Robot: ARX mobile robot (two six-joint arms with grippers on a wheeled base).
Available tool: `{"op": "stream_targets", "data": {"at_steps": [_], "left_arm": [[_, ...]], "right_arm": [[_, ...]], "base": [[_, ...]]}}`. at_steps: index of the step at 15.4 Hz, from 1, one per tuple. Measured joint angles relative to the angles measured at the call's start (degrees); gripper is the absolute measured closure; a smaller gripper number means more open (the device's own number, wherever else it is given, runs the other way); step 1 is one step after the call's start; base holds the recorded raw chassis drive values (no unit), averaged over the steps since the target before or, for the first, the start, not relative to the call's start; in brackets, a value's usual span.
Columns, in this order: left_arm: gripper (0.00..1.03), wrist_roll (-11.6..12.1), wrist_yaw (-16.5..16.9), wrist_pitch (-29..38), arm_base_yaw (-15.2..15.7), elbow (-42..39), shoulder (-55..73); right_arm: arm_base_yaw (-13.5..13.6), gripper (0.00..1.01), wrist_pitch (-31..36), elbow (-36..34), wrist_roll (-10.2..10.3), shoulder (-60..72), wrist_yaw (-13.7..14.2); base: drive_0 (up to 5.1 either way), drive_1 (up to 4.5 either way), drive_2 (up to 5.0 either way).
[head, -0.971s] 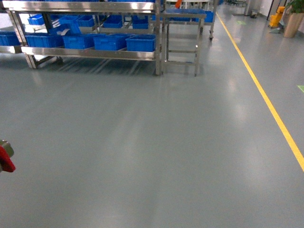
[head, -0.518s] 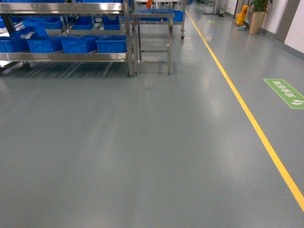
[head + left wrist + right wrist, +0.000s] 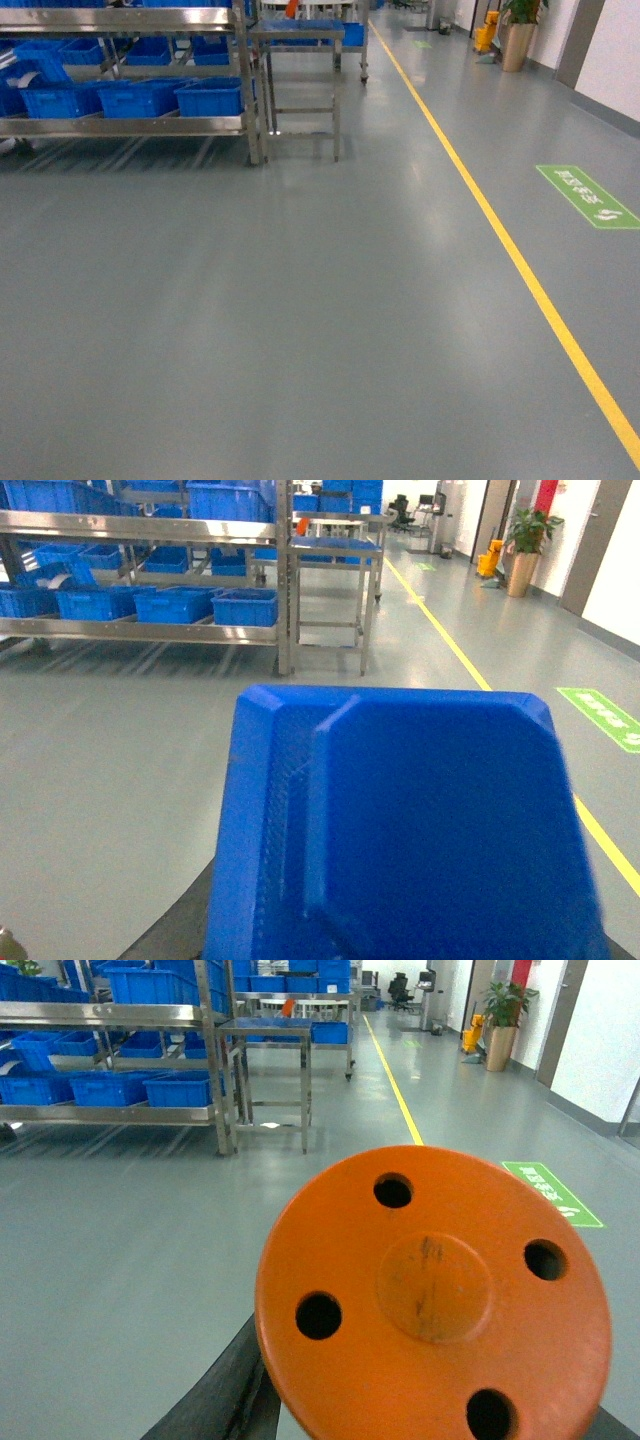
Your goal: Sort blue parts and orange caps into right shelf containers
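The floor (image 3: pixel 300 320) is a smooth grey coating with a soft sheen, reflecting light in pale streaks. The shelf rack (image 3: pixel 130 125) and the small table (image 3: pixel 300 35) beside it are bright, polished metal. The blue crates (image 3: pixel 210 97) look like matt moulded plastic. The blue part (image 3: pixel 420 830) is smooth plastic. The orange cap (image 3: pixel 435 1295) is matt plastic, faintly scuffed at its centre.

Bright, even; floor (image 3: pixel 300 300) glare; wrist foregrounds blurred

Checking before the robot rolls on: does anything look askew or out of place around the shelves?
One blue crate on the steel rack sits tilted, unlike the level row of crates beside it. The floor shows no spill.
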Motion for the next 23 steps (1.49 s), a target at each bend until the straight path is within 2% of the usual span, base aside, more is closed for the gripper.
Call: {"op": "stream_targets", "data": {"at_steps": [23], "left_arm": [[0.6, 0.0, 0.0, 0.0, 0.0, 0.0, 0.0]], "right_arm": [[0.0, 0.57, 0.0, 0.0, 0.0, 0.0, 0.0]], "base": [[0.1, 4.29, -4.1]]}}
